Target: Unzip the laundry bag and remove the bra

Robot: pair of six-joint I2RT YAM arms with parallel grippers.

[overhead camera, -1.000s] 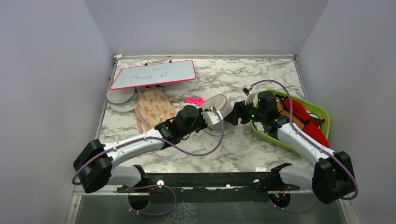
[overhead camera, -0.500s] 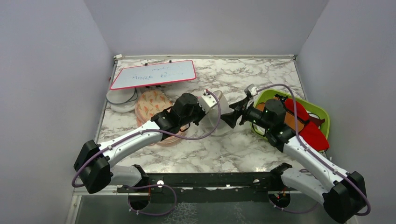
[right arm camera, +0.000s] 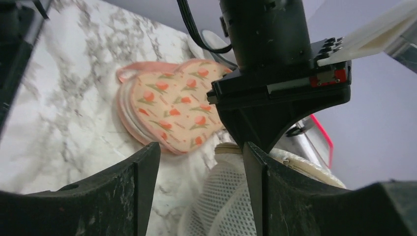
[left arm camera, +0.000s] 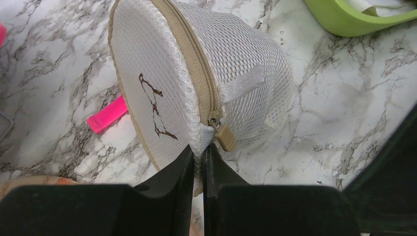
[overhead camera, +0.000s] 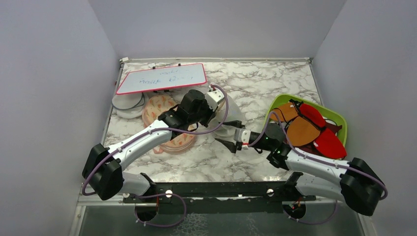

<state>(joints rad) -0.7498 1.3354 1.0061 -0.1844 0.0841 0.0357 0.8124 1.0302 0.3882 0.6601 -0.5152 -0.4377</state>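
Two bag (left arm camera: 162, 83) halves look zipped together; bag tipped on edge at centre of top view. Left gripper (left arm camera: 198, 160) pinches mesh rim beside zip pull (left arm camera: 225, 137). Right gripper (overhead camera: 223, 144) spread wide, empty, just below bag. Mesh likely light, soft, collapsing; best hold small stiff pull. Bra not visible.

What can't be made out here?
The bra: no view shows it; the laundry bag mesh hides any contents, left wrist.
Whiteboard writing: too small, top external.
Laundry bag, top external: partly behind the left arm.
Far end of the zipper: cut by top edge, left wrist.
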